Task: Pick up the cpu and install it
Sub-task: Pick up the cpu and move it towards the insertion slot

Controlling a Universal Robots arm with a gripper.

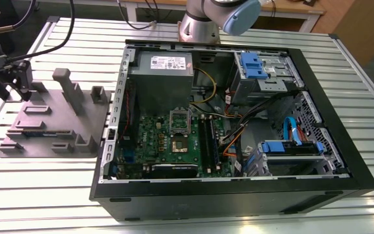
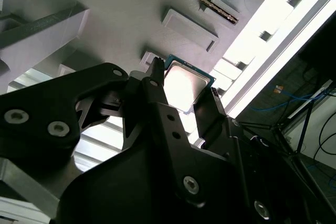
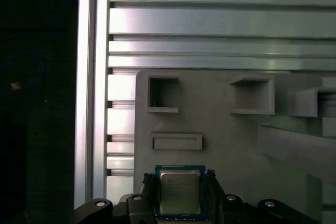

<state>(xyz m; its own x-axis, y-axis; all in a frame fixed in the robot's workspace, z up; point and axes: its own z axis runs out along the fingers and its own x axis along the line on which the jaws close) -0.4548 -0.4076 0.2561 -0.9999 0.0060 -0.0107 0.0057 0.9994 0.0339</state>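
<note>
Noted gripper (image 3: 179,178) closed on two opposite edges of the cpu (image 3: 179,193), chip square between the fingertips (image 3: 148,182) and over the grey tray (image 3: 226,140) by the edge of the surface (image 1: 37,195) at the exterior view's left, well apart from the socket (image 1: 179,141) in the open case (image 1: 239,195).

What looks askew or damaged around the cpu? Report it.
Nothing stands out: in the first wrist view the cpu sits square with the edges of the grey tray, centred in the gripper, with no visible damage.
</note>
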